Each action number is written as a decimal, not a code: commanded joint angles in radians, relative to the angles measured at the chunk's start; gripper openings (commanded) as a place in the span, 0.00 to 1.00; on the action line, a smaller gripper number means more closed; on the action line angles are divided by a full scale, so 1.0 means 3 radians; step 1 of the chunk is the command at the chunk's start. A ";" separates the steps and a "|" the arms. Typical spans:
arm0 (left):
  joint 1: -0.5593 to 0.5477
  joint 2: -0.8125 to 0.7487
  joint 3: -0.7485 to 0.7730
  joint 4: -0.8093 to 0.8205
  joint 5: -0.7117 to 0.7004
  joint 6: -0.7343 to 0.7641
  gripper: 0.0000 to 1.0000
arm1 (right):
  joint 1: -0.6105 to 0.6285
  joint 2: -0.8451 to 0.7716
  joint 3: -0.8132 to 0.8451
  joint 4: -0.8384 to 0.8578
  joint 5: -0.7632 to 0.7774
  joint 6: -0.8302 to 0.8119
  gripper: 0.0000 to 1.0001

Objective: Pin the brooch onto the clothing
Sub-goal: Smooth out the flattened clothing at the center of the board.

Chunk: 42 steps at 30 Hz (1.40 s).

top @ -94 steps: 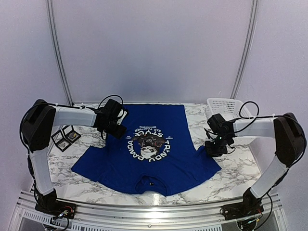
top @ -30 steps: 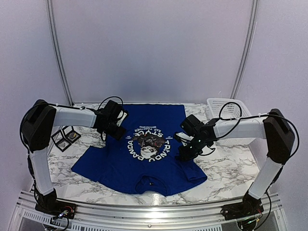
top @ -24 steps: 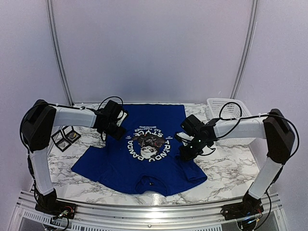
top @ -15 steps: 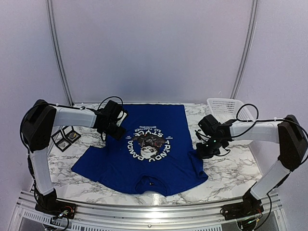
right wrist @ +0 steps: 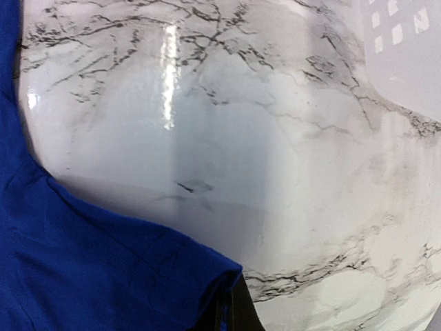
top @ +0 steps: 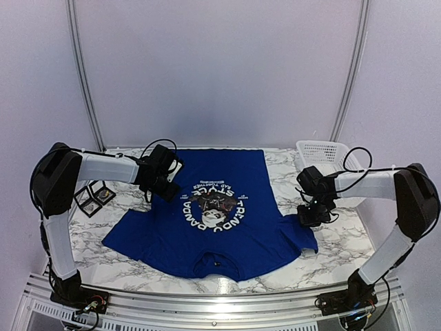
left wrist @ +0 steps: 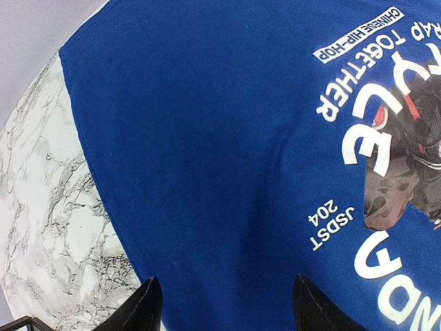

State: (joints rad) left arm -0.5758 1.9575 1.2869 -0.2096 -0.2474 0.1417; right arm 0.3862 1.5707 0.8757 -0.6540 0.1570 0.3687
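One blue T-shirt (top: 220,231) lies spread flat on the marble table (top: 337,252), panda print facing up and collar toward the arms. The right gripper (top: 311,215) is pinched fully closed on the corner of the shirt's right-hand sleeve, near the white basket (top: 320,153). The left gripper (left wrist: 220,314) hangs over the cloth beside the print, jaws spread apart, holding nothing.

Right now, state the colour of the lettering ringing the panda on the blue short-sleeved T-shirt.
White lettering on the T-shirt, clearest in the left wrist view.
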 commanded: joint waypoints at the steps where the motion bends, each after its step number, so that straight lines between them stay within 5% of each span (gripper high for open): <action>1: -0.0003 0.0020 -0.0023 -0.0018 -0.0079 0.0037 0.66 | -0.0040 0.0061 0.0164 -0.0164 0.0409 -0.0062 0.00; 11: -0.0003 0.0025 -0.0015 -0.0037 -0.0079 0.0047 0.66 | -0.0040 0.0146 0.0371 -0.0178 0.0612 -0.0175 0.00; 15: -0.0003 0.0006 -0.0025 -0.0038 -0.0080 0.0052 0.66 | -0.0040 0.0170 0.0493 -0.0271 0.0678 -0.0204 0.12; 22: -0.0003 -0.0107 0.0002 -0.0057 -0.0092 0.0067 0.66 | 0.0030 -0.0064 0.0740 -0.0624 0.0686 -0.0179 0.16; 28: -0.0003 -0.0365 -0.0015 -0.0128 -0.0186 -0.0176 0.66 | 0.0375 -0.0146 0.0773 -0.0331 0.0051 -0.0348 0.13; 35: 0.0023 -0.0965 -0.0644 -0.0425 -0.0317 -0.0744 0.65 | 0.0366 0.0260 0.0741 -0.0107 0.0109 -0.0269 0.01; 42: 0.0239 -0.1094 -0.1290 -0.0468 -0.0201 -0.1176 0.63 | 0.0169 0.0546 0.0585 0.0255 -0.0110 -0.0365 0.00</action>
State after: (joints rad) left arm -0.5499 1.6150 0.9730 -0.2928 -0.3161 -0.1074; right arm 0.4721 1.7061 1.0733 -0.6682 0.1734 0.2794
